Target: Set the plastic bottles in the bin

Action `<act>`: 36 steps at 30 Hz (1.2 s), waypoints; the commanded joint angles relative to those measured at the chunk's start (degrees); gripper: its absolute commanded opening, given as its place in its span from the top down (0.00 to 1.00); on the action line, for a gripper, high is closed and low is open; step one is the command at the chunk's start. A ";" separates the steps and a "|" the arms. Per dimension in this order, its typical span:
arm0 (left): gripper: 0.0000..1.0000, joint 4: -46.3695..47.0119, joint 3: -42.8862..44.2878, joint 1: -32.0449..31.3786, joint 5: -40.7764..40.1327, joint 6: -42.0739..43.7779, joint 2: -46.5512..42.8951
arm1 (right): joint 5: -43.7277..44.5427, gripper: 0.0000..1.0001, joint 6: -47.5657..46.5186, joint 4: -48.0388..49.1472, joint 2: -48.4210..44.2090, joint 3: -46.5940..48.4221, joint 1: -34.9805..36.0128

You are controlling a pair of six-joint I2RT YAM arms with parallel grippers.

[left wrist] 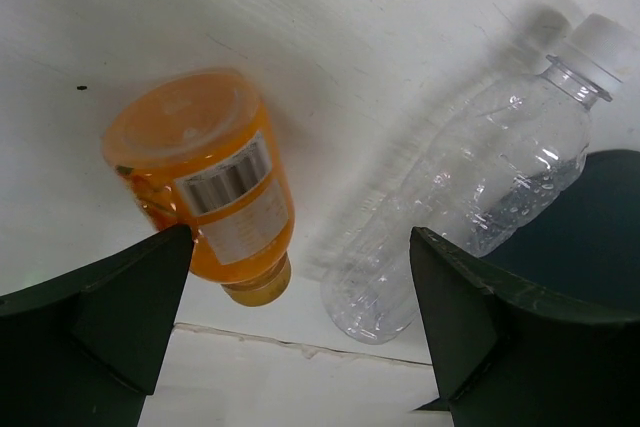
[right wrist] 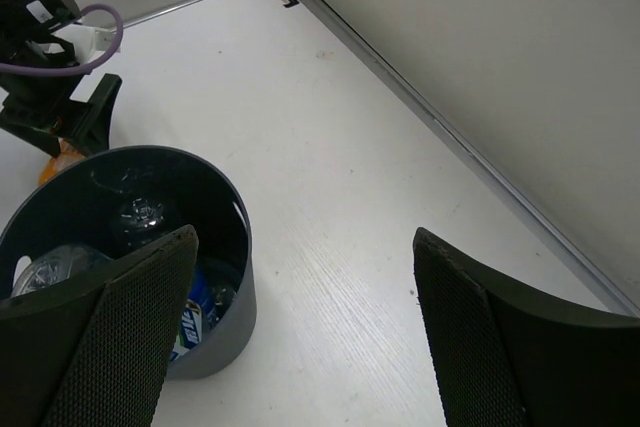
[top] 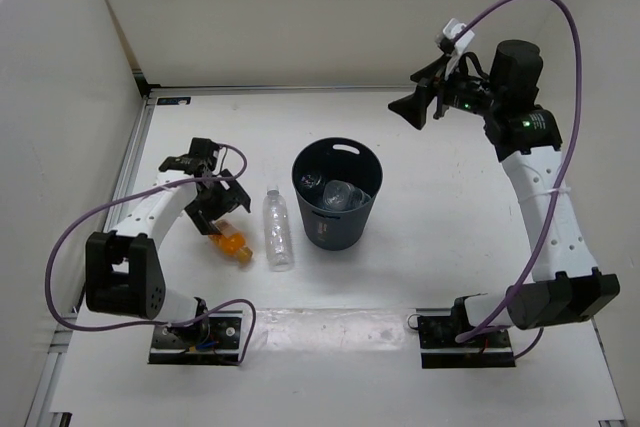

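Note:
The stubby orange bottle (top: 231,244) lies on the white table left of the bin (top: 336,229). The long clear bottle (top: 277,228) lies between them. My left gripper (top: 222,211) is open and empty just above the orange bottle. In the left wrist view the orange bottle (left wrist: 205,182) lies by the left finger, and the clear bottle (left wrist: 480,187) lies ahead of the right finger. The gripper (left wrist: 300,235) holds neither. Two clear bottles (top: 343,194) lie inside the bin, one with a blue label (right wrist: 196,312). My right gripper (top: 412,107) is open, empty and raised at the back right.
White walls close the table at the back and left, with a metal rail along the back edge (right wrist: 440,132). The bin's wall (left wrist: 600,217) stands just right of the clear bottle. The left arm (right wrist: 50,97) shows beyond the bin (right wrist: 222,332) in the right wrist view.

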 commanded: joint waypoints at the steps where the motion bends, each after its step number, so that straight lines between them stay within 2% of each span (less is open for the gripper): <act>1: 0.00 0.49 1.55 -0.49 1.28 -1.14 -1.05 | -0.63 0.10 1.04 0.89 -3.15 -1.08 -1.23; 9: 0.00 0.58 -3.11 -1.20 0.13 -3.16 -4.39 | -1.60 0.10 0.07 -0.52 -6.14 -5.84 0.00; 19: 0.00 2.68 -1.36 -1.37 3.56 -0.54 6.85 | -1.42 0.10 -1.51 -2.98 -5.62 -4.52 -2.46; 24: 0.12 3.13 1.28 -1.63 3.73 0.79 10.72 | -1.25 0.10 -1.34 -5.08 -5.44 -3.65 -3.16; 25: 0.23 2.69 1.63 -1.55 3.56 1.22 10.99 | -1.25 0.10 -1.42 -5.17 -5.62 -3.64 -3.08; 27: 0.37 1.21 3.65 -1.55 2.95 1.93 11.61 | -0.81 0.10 -1.42 -5.79 -5.79 -3.47 -2.99; 28: 0.52 0.58 4.44 -1.46 0.68 2.19 11.34 | -0.63 0.10 -1.25 -5.79 -5.79 -3.47 -3.16; 29: 0.58 -1.51 6.10 -1.55 -0.12 2.28 10.30 | -0.63 0.10 -1.25 -5.88 -5.88 -3.38 -3.16; 32: 0.65 -5.04 12.95 -1.46 -3.72 2.63 6.78 | -0.28 0.10 -1.16 -6.23 -5.97 -3.12 -3.25; 35: 0.65 -8.02 18.58 -1.46 -8.47 2.55 2.83 | 0.07 0.10 -1.07 -6.32 -6.15 -3.38 -3.78; 36: 0.67 -8.64 22.95 -1.46 -10.92 2.29 1.25 | 0.16 0.10 -0.72 -6.49 -6.06 -3.64 -4.04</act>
